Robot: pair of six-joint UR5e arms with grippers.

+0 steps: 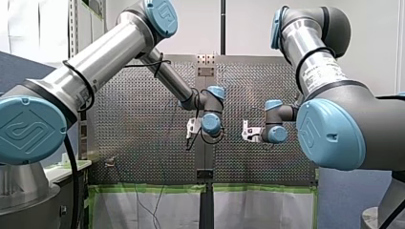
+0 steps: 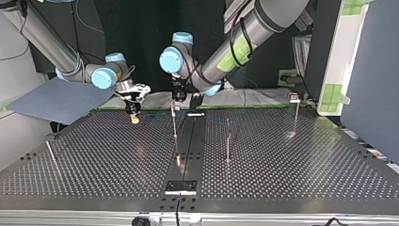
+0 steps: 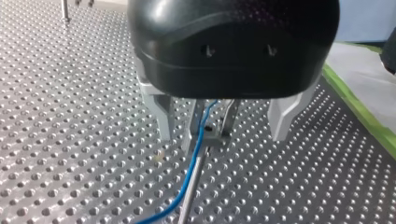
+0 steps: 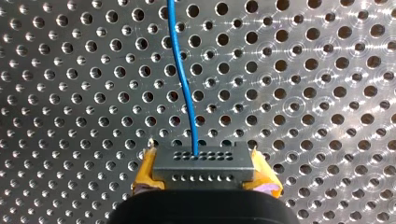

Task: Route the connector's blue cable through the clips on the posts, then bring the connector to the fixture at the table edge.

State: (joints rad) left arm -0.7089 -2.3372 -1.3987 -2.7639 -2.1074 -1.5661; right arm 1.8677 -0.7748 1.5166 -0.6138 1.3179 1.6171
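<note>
Right wrist view: your right pincer (image 4: 205,175) grips the likely light, rigid connector (image 4: 203,161) by its ends, its limp blue cable (image 4: 184,84) trailing ahead; your left pincer (image 3: 222,135) stands open astride it.

Shiny perforated metal table (image 4: 303,95), glossy blue cable (image 4: 184,88)

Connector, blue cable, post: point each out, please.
connector (image 4: 203,163), right wrist view, its grey holed face.
blue cable (image 4: 183,79), right wrist view, mid-run ahead of the connector.
post (image 3: 185,210), left wrist view, its metal shaft.
</note>
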